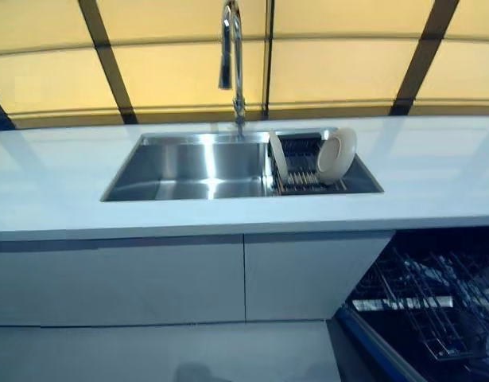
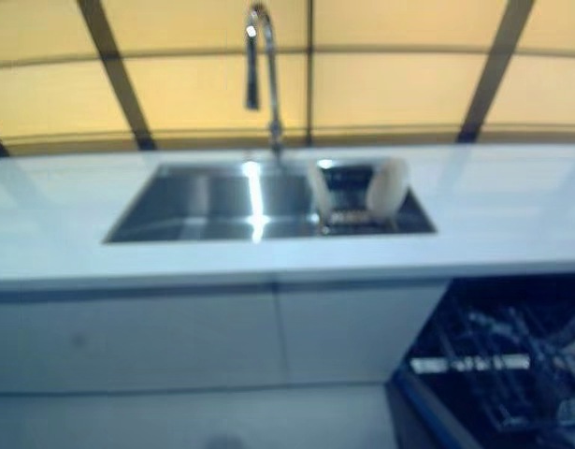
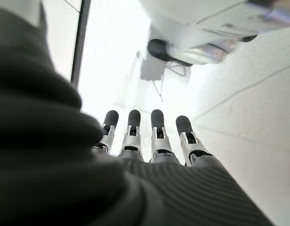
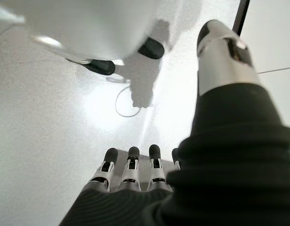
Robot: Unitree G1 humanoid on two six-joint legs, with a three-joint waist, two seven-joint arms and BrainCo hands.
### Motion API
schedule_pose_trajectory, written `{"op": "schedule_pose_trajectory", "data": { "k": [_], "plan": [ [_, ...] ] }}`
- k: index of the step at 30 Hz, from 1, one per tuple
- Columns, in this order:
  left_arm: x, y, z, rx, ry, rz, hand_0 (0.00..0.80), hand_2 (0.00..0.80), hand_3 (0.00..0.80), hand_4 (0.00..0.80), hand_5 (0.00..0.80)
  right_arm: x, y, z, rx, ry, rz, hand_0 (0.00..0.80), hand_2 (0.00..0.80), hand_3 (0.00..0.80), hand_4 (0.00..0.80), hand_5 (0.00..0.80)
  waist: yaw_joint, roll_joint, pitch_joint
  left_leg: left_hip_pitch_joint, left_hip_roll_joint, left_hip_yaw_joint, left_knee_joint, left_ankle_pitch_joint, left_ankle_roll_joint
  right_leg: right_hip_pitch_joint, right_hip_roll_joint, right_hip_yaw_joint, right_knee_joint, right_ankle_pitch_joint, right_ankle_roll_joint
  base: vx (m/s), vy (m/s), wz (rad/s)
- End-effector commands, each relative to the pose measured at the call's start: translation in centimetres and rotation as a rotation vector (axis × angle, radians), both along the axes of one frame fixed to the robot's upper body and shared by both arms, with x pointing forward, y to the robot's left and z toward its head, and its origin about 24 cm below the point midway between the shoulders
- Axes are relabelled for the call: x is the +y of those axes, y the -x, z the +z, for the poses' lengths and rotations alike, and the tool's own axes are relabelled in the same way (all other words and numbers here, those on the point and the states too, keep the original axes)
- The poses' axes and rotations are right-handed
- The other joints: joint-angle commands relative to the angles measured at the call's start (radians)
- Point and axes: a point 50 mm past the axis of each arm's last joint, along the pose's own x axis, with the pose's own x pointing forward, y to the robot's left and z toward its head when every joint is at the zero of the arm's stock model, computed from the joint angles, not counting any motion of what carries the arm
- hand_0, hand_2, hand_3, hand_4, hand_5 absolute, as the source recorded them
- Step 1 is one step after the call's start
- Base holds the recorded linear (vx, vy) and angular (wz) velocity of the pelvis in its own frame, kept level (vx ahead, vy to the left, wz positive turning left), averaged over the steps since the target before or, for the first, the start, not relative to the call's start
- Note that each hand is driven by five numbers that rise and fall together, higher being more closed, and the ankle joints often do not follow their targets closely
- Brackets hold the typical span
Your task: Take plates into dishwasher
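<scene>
Two cream plates stand on edge in a dark dish rack (image 1: 301, 169) at the right end of the steel sink (image 1: 188, 167): a larger one (image 1: 337, 155) leaning at the right and a thinner one (image 1: 278, 157) at the rack's left. The dishwasher (image 1: 435, 306) stands open at the lower right, its wire rack pulled out. Neither hand shows in the eye views. My left hand (image 3: 145, 136) hangs over the floor with straight fingers, holding nothing. My right hand (image 4: 130, 172) also hangs over the floor, fingers straight and thumb (image 4: 222, 52) out, empty.
A tall chrome tap (image 1: 232, 60) rises behind the sink. The white counter (image 1: 61, 183) runs to both sides of the sink. White cabinet doors (image 1: 180, 278) lie below it, left of the dishwasher. Yellow window panels fill the back wall.
</scene>
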Motion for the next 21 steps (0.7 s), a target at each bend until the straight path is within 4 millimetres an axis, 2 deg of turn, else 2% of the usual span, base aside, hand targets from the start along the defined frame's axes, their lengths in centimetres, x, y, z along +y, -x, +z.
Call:
{"op": "schedule_pose_trajectory", "data": {
  "k": [1, 2, 4, 5, 6, 7, 8, 13, 14, 18, 21],
  "plan": [
    [0.1, -1.4, 0.3, -0.010, -0.009, -0.037, 0.000, 0.000, 0.000, 0.000, 0.000, -0.2, -1.7, 0.5, -0.065, -0.012, -0.026, 0.000, 0.000, 0.000, 0.000, 0.000, -0.014, 0.002, 0.064, -0.039, -0.010, 0.009, 0.077, -0.083, 0.019, -0.076, -0.051, 0.005, -0.091, 0.295, -0.012, 0.032, -0.042, 0.06],
    [0.5, -1.8, 0.4, -0.022, -0.013, -0.038, 0.000, 0.000, 0.000, 0.000, 0.000, -0.5, -2.3, 0.7, -0.076, -0.012, -0.010, 0.000, 0.000, 0.000, 0.000, 0.000, -0.010, 0.023, 0.076, -0.021, 0.013, 0.005, 0.078, -0.079, 0.010, -0.056, -0.034, -0.015, -0.267, 0.272, -0.023, 0.040, -0.127, 0.06],
    [0.8, -2.4, 0.6, -0.029, -0.020, -0.051, 0.000, 0.000, 0.000, 0.000, 0.000, -0.8, -2.7, 0.9, -0.090, -0.007, 0.003, 0.000, 0.000, 0.000, 0.000, 0.000, -0.006, 0.044, 0.085, -0.007, 0.033, -0.015, 0.082, -0.093, 0.003, -0.035, -0.001, 0.020, -0.522, 0.292, -0.026, 0.036, -0.181, 0.02],
    [0.8, -2.4, 0.6, -0.030, -0.022, -0.050, 0.000, 0.000, 0.000, 0.000, 0.000, -0.8, -2.8, 0.9, -0.093, -0.006, 0.002, 0.000, 0.000, 0.000, 0.000, 0.000, -0.005, 0.046, 0.085, -0.007, 0.034, -0.017, 0.082, -0.096, 0.002, -0.035, 0.002, 0.027, -0.544, 0.294, -0.027, 0.020, -0.153, 0.00],
    [1.0, -2.5, 0.7, -0.031, -0.025, -0.052, 0.000, 0.000, 0.000, 0.000, 0.000, -1.0, -3.0, 1.0, -0.100, -0.005, -0.001, 0.000, 0.000, 0.000, 0.000, 0.000, -0.005, 0.047, 0.085, -0.006, 0.033, -0.025, 0.095, -0.113, 0.002, -0.041, 0.012, 0.062, -0.604, 0.321, -0.020, 0.065, -0.197, 0.05],
    [1.1, -2.3, 0.7, -0.028, -0.025, -0.046, 0.000, 0.000, 0.000, 0.000, 0.000, -1.0, -3.4, 1.1, -0.099, -0.006, 0.010, 0.000, 0.000, 0.000, 0.000, 0.000, -0.004, 0.042, 0.085, 0.003, 0.038, -0.020, 0.122, -0.146, -0.001, -0.029, 0.020, 0.074, -0.621, 0.317, -0.022, 0.108, -0.240, 0.18],
    [1.0, -2.1, 0.6, -0.023, -0.024, -0.029, 0.000, 0.000, 0.000, 0.000, 0.000, -0.9, -3.6, 1.2, -0.091, -0.002, 0.053, 0.000, 0.000, 0.000, 0.000, 0.000, -0.002, 0.036, 0.080, 0.002, 0.038, -0.015, 0.142, -0.154, -0.005, -0.002, 0.021, 0.074, -0.651, 0.318, -0.026, 0.156, -0.244, 0.28],
    [0.4, -0.4, 0.2, 0.027, 0.008, -0.058, 0.000, 0.000, 0.000, 0.000, 0.000, -0.3, -5.7, 2.0, -0.173, -0.067, 0.200, 0.000, 0.000, 0.000, 0.000, 0.000, 0.016, 0.009, 0.053, 0.027, 0.045, -0.021, 0.146, -0.160, -0.013, 0.096, 0.025, 0.060, -0.725, 0.318, -0.037, 0.153, -0.172, 0.22],
    [0.4, -0.2, 0.1, 0.031, 0.007, -0.059, 0.000, 0.000, 0.000, 0.000, 0.000, 0.0, -6.9, 2.6, -0.215, -0.095, 0.306, 0.000, 0.000, 0.000, 0.000, 0.000, 0.022, 0.000, 0.044, 0.025, 0.047, -0.029, 0.132, -0.155, -0.015, 0.103, 0.026, 0.056, -0.737, 0.316, -0.040, 0.072, -0.111, 0.14],
    [1.2, -1.0, 0.5, 0.024, 0.002, -0.089, 0.000, 0.000, 0.000, 0.000, 0.000, 0.1, -10.1, 4.8, -0.332, -0.150, 0.476, 0.000, 0.000, 0.000, 0.000, 0.000, 0.033, -0.016, 0.043, 0.029, 0.056, -0.037, 0.092, -0.141, -0.020, 0.101, 0.024, 0.039, -0.735, 0.307, -0.038, 0.064, -0.100, 0.17],
    [2.3, -0.6, 0.7, 0.029, -0.020, -0.091, 0.000, 0.000, 0.000, 0.000, 0.000, -0.2, -13.1, 7.9, -0.429, -0.213, 0.595, 0.000, 0.000, 0.000, 0.000, 0.000, 0.029, -0.028, 0.043, 0.046, 0.068, -0.027, 0.052, -0.131, -0.027, 0.112, 0.022, 0.032, -0.751, 0.308, -0.032, 0.078, -0.050, 0.21]
  ]
}}
